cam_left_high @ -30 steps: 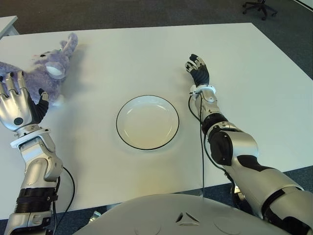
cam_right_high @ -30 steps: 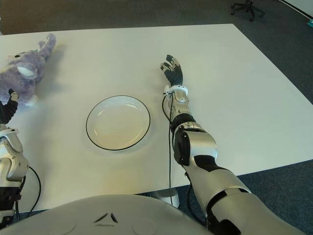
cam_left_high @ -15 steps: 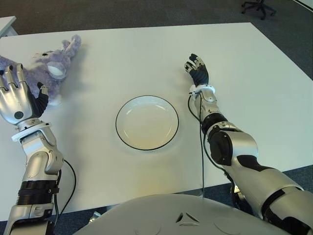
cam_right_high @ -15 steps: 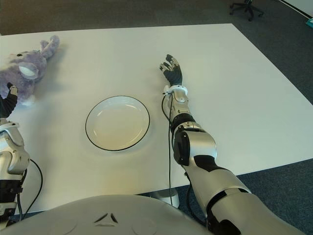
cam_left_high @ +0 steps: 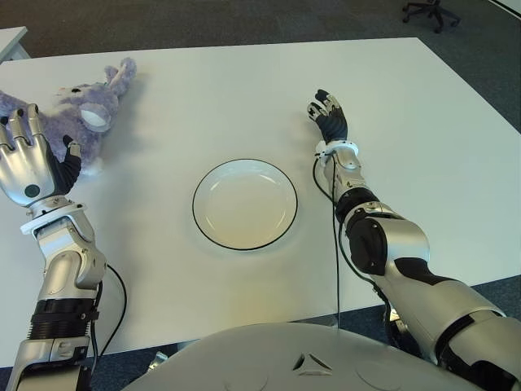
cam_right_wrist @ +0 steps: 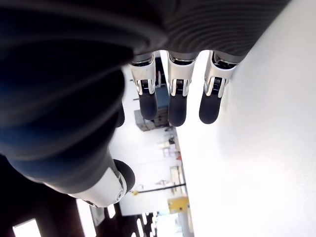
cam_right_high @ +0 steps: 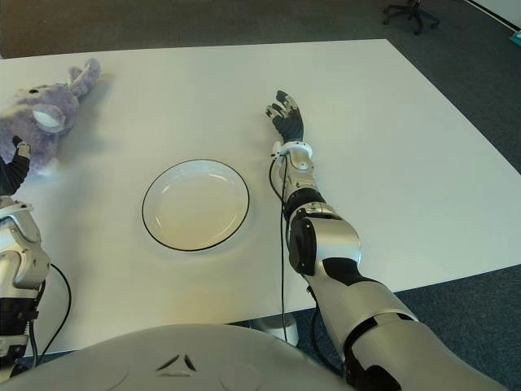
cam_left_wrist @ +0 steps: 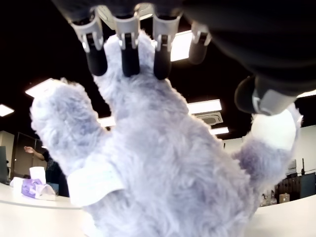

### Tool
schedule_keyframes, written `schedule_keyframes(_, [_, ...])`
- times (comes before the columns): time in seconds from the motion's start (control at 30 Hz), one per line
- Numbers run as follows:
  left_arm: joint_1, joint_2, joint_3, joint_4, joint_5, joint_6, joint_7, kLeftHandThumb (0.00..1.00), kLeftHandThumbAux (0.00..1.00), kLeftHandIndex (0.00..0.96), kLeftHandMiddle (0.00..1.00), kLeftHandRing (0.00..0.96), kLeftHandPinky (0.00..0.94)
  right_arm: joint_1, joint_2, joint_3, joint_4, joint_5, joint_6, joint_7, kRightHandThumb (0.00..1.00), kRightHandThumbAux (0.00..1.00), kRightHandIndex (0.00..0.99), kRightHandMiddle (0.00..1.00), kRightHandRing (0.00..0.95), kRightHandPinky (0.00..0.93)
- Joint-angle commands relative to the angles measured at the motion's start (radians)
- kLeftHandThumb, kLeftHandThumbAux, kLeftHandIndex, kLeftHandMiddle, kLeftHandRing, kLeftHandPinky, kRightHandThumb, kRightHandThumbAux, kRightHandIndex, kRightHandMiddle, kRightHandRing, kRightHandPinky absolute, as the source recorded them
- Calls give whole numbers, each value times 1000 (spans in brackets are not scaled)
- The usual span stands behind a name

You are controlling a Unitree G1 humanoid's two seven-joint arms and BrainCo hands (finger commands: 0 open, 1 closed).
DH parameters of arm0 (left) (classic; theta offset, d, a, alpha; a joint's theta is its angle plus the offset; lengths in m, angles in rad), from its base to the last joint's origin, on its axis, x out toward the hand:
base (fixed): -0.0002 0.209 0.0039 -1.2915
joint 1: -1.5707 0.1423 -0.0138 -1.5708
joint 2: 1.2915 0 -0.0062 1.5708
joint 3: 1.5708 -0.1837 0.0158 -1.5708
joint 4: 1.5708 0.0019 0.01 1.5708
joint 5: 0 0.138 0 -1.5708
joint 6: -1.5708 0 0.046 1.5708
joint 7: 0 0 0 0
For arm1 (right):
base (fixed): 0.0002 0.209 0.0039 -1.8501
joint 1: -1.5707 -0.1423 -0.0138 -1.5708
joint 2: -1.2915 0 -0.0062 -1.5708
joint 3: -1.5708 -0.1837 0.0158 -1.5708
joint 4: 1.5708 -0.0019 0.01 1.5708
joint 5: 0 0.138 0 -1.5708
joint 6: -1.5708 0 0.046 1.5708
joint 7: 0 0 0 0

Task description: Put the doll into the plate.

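The purple doll (cam_left_high: 77,122), at the table's (cam_left_high: 203,81) far left, is approached by the spread, empty left hand (cam_left_high: 28,163); its body should be enclosed fully before lifting toward the plate (cam_left_high: 244,204). The right hand (cam_left_high: 328,118) is relaxed.

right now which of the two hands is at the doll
The left hand, at the table's far left: its spread fingers reach over the purple doll without closing. The right hand lies open beyond the plate, near nothing.
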Motion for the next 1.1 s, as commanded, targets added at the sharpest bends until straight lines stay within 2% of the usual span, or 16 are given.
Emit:
schedule_keyframes(0.03, [-7,-5,-6,5,-24,-12,6,550,332,29,126,180,293,58,12,-5,47,5,66,-8,561,828,145,112,115,147])
schedule_keyframes(0.27, [-4,-8,-2,-8,-48,-27,4,590,347,45,129,179,259,58,15,-10,46,11,65,-6,565,835,142,110,116,151])
schedule_keyframes(0.4, [-2,-15,10,-13,-83,-54,21,623,358,74,152,195,270,59,18,-11,45,12,62,-9,569,832,142,113,118,152])
schedule_keyframes(0.5, [-6,-30,25,-17,-123,-83,42,673,400,157,225,243,303,60,20,-9,44,10,59,-14,570,827,151,118,121,156])
schedule_keyframes(0.53, [-9,-35,29,-17,-136,-90,47,721,446,236,286,297,345,60,20,-8,44,9,58,-15,569,821,156,122,124,162])
schedule_keyframes(0.63, [-10,-44,42,-17,-171,-116,60,751,470,287,317,323,361,61,21,-8,43,8,55,-19,567,818,160,125,126,166])
schedule_keyframes(0.67, [-10,-46,46,-17,-183,-126,65,736,633,389,356,352,369,61,22,-8,43,9,54,-21,567,814,169,129,129,165])
schedule_keyframes(0.73, [-9,-48,53,-15,-199,-144,74,732,680,418,367,360,371,62,23,-8,43,9,52,-22,567,813,172,131,130,165])
schedule_keyframes(0.77, [-7,-48,54,-16,-203,-150,78,818,668,445,417,371,375,62,23,-7,43,8,51,-22,567,811,173,131,130,162])
schedule_keyframes(0.93, [-3,-46,61,-8,-229,-203,117,849,662,452,444,392,372,64,23,-5,42,6,46,-22,565,808,162,130,127,154])
schedule_keyframes(1.1, [-1,-48,63,-10,-228,-214,134,848,662,428,467,411,373,65,24,-2,41,4,45,-19,569,809,142,117,117,143])
